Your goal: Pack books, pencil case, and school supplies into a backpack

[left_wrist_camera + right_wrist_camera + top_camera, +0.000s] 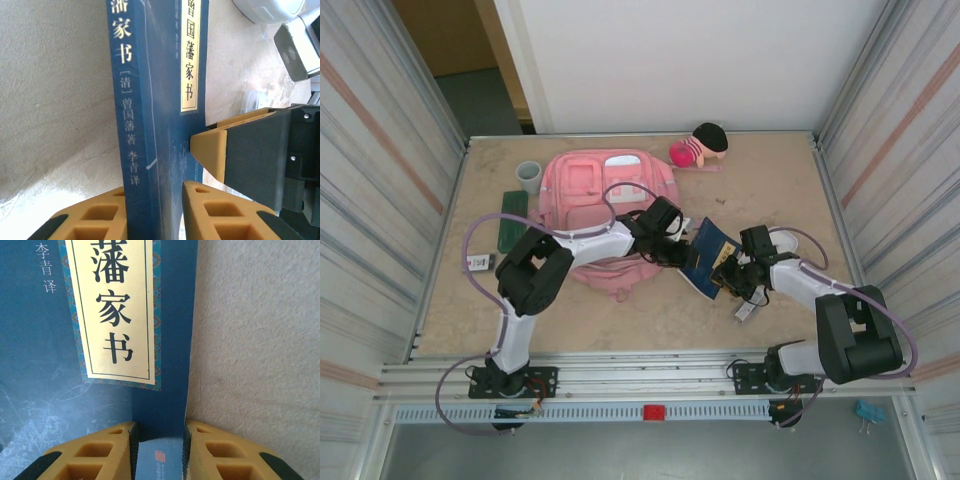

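The dark blue book [708, 255] stands tilted on the table just right of the pink backpack [590, 190], held from both sides. My left gripper [672, 250] has its yellow fingers pressed on the spine and cover of the book [150, 100], shut on it [152, 197]. My right gripper [728, 275] is shut on the lower corner of the book [100, 365], one finger on each face [159, 435]. The dark green pencil case [512, 220] lies left of the backpack. A small white card [480, 262] and a pale strip [745, 310] lie on the table.
A grey cup [528, 176] stands at the backpack's far left corner. A pink doll with black hair [700, 147] lies at the back. A white rounded box [265, 7] sits beyond the book near the right arm. Pale striped curtains close in both sides.
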You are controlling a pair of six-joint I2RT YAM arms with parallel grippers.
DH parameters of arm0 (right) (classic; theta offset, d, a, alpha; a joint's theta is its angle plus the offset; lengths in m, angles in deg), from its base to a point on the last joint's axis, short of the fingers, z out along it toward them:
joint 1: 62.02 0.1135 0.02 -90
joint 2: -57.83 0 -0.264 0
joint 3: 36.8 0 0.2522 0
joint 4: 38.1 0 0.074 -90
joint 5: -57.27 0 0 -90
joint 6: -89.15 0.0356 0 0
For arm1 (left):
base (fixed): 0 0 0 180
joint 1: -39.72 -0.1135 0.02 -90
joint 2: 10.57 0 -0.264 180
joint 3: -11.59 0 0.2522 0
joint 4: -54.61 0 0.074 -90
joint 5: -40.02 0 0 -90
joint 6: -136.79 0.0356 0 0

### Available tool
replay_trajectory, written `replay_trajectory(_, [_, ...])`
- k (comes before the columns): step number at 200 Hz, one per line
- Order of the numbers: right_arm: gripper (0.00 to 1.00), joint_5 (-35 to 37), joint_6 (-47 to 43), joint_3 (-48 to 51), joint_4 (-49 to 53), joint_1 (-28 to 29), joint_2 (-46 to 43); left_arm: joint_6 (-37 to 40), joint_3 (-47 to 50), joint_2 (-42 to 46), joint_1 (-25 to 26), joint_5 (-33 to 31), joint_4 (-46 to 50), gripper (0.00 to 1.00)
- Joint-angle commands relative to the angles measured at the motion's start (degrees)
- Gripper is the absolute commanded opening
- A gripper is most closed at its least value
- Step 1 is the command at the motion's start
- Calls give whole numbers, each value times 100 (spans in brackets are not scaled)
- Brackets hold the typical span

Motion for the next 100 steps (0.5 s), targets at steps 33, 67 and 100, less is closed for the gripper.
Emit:
replay_trajectory(33, [37,-240,167,163,-181,-147,-393,64,-115,26,139,-251,-125,13])
replay_trajectory(67, [51,-176,20,120,-67,-392,-1499,385,446,985,-37,-629,-650,8])
replay_trajectory(100, [61,-269,-490,-124,-55,-632,-2767,528,1435,2334,-318,-748,-1849,7])
